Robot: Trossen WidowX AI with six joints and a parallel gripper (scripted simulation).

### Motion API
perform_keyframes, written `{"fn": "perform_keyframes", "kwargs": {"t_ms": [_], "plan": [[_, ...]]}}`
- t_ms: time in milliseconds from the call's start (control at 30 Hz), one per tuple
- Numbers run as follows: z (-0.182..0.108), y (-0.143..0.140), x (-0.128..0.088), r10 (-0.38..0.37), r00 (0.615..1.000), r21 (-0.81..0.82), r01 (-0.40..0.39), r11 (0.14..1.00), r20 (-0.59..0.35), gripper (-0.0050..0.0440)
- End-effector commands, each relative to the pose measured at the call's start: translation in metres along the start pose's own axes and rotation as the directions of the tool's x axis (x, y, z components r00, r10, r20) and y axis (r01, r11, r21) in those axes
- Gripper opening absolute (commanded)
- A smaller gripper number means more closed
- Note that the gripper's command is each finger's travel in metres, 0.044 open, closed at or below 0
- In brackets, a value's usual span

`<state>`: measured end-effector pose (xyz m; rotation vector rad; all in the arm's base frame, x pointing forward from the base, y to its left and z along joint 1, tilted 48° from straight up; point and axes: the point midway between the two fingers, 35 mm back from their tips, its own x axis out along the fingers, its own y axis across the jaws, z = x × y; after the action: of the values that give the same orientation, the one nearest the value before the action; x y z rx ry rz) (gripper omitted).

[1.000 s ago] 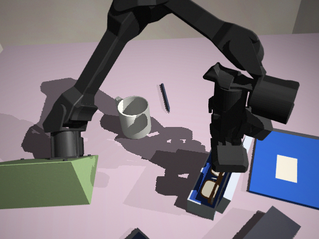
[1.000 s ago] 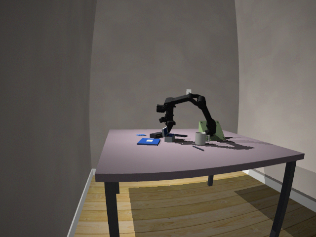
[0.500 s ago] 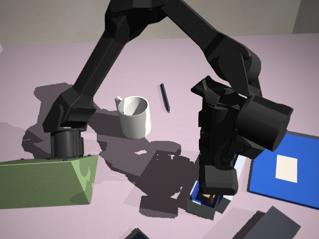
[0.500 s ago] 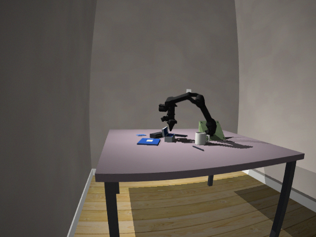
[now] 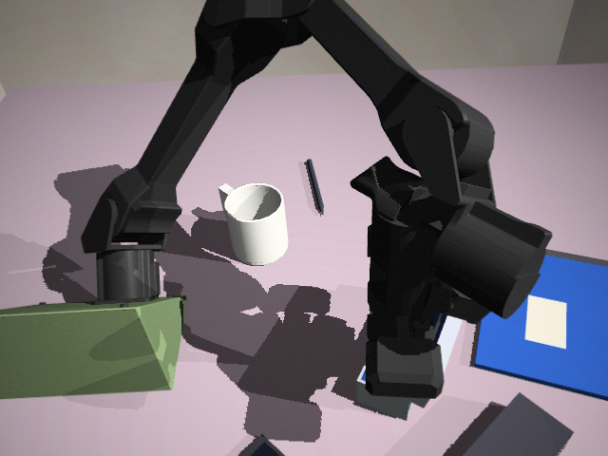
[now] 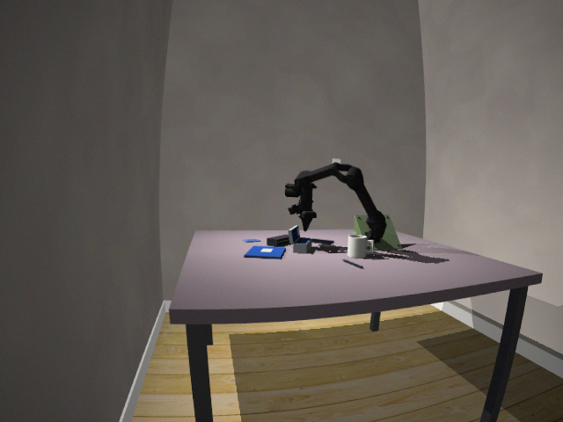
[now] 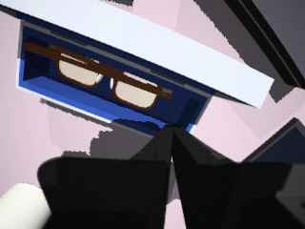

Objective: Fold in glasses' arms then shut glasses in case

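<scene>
The robot was a single matte black arm (image 5: 186,123) built of blocky, faceted links with bevelled edges. Its lowest part was a short dark grey cylinder (image 5: 128,275) ringed by small screws at its foot, seated on a slanted olive-green wedge mount (image 5: 83,343). A fat black cylindrical housing (image 5: 490,257) jutted from the wrist. The black parallel-jaw gripper (image 7: 172,131) had two wedge-shaped fingers tapering to a point, pressed together along a thin seam. No cables or markings showed.
</scene>
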<state>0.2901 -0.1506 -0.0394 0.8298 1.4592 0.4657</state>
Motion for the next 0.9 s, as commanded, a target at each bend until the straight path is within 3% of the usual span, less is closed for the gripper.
{"fn": "perform_keyframes", "kwargs": {"t_ms": [0,367,567,667,800,867], "plan": [[-0.003,-0.009,0.002,0.001,1.0,0.002,-0.001,1.0,-0.005,0.0],[-0.008,-0.022,0.006,0.001,1.0,0.002,-0.001,1.0,-0.005,0.0],[-0.008,-0.022,-0.042,0.0,1.0,0.002,0.0,1.0,-0.005,0.0],[-0.008,-0.022,-0.044,0.001,1.0,0.002,-0.001,1.0,-0.005,0.0],[-0.001,-0.009,-0.046,-0.002,1.0,-0.009,0.002,1.0,-0.005,0.0],[0.019,0.031,-0.049,-0.005,1.0,-0.042,0.005,0.999,-0.004,0.0]]}}
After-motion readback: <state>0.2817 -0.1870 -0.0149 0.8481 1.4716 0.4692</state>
